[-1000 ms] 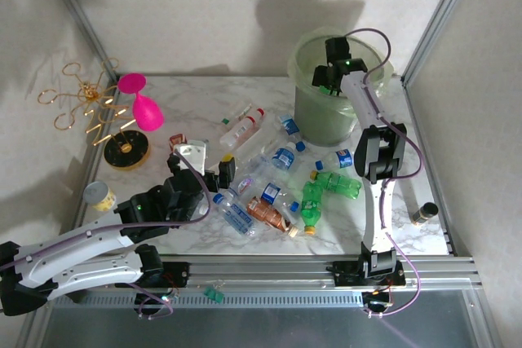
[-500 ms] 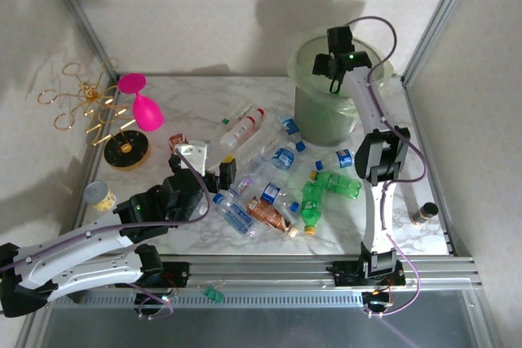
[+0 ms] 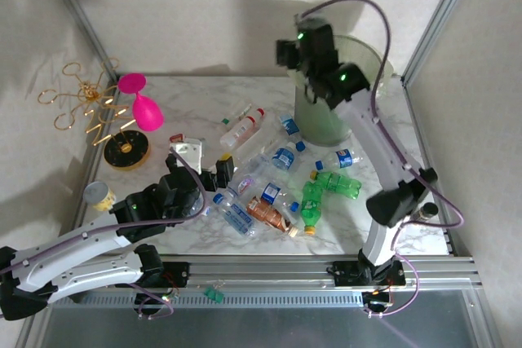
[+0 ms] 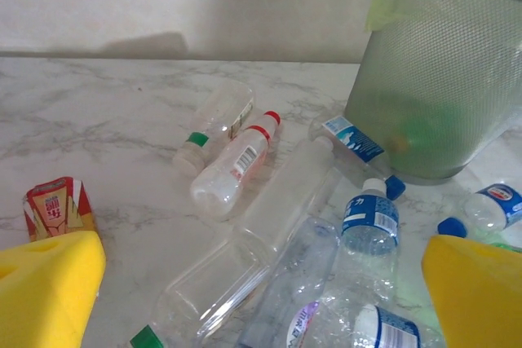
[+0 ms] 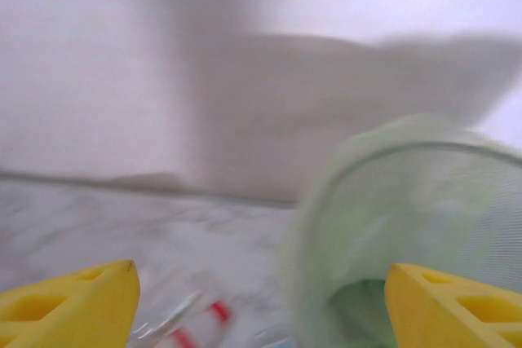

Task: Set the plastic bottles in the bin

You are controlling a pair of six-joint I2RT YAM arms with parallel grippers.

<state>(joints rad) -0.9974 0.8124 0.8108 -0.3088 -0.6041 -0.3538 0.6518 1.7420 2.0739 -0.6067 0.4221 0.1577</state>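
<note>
Marble bench (image 3: pixel 200 102) middle holds the plastic bottles (image 3: pixel 283 156), lying slantwise just ahead of the wide-open left end effector (image 4: pixel 261 279); the open, empty right end effector (image 5: pixel 261 299) hangs farther off, by the far-right-corner bin (image 3: pixel 314 124).

Everything here is smeared. The right gripper (image 5: pixel 261 306) has its yellow fingers (image 5: pixel 73 299) wide apart with nothing between them. The bin (image 5: pixel 391 201) stands on the right, near the table's (image 5: pixel 81 218) far edge. A red-marked bottle (image 5: pixel 196 325) lies blurred to its left.
</note>
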